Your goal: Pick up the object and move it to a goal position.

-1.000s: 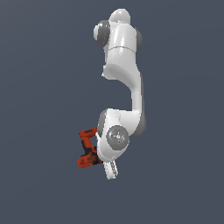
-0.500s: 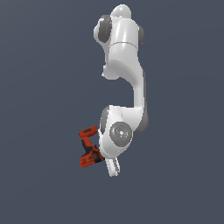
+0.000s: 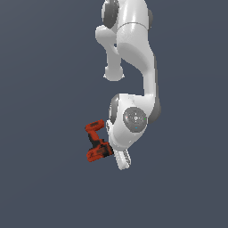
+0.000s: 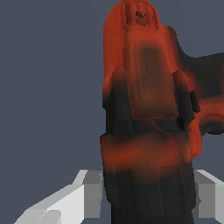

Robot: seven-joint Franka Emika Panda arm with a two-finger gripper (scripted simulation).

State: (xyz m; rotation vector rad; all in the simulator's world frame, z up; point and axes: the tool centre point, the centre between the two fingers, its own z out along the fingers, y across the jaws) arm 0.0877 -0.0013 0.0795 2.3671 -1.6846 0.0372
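The red-orange and black drill (image 3: 95,142) sits at the end of the white arm, on the exterior view's left of the wrist. In the wrist view the drill (image 4: 146,113) fills the frame between my two grey fingers (image 4: 87,197), which press against its dark body from both sides. My gripper (image 4: 146,199) is shut on the drill. In the exterior view the fingers stick out below the wrist, just right of the drill. The drill's black chuck tip cannot be made out.
Only a flat dark grey-blue background surrounds the arm (image 3: 133,58) in both views. No goal marker, table edge or other object shows.
The upper arm links have swung and look larger in the frame. The wrist and the drill have shifted slightly up and towards the exterior view's right, still together.
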